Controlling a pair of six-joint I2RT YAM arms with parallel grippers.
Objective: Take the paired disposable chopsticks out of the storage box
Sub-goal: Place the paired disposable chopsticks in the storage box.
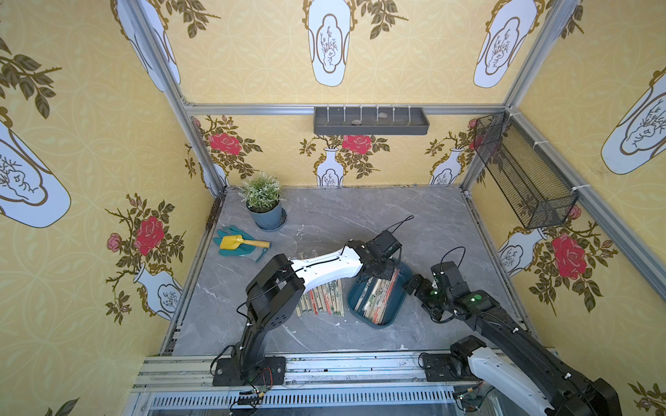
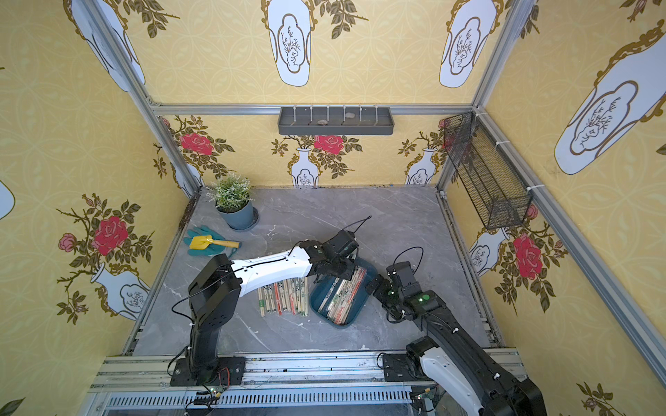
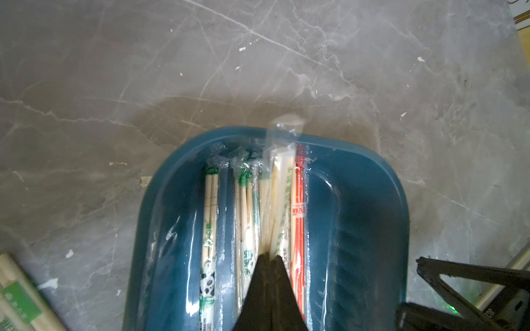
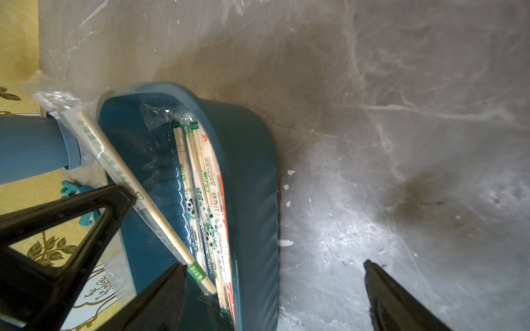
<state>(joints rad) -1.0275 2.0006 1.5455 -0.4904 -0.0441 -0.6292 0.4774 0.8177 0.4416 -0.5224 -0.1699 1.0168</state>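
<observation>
Paired disposable chopsticks (image 3: 282,172): one sleeved pair is pinched between the pressed-together fingers of the left gripper (image 3: 269,258). It is tilted, with its far end raised past the far rim of the storage box (image 3: 344,229) and its near end low over the box floor. Judgement: raise it slowly until both ends clear the rim, then carry it left; the slick sleeve could slip or drag its neighbours. Right gripper (image 4: 272,265) stands spread and appears to straddle the box's right wall without clamping it, well placed to steady the box. The box holds several other pairs (image 4: 200,186), lying lengthwise. A row of pairs (image 1: 320,299) lies on the table just left of the box. The grey shelf (image 1: 371,122) on the far wall holds two small pebble-like items. Contents of the mesh basket (image 1: 522,173) on the right wall cannot be told.
</observation>
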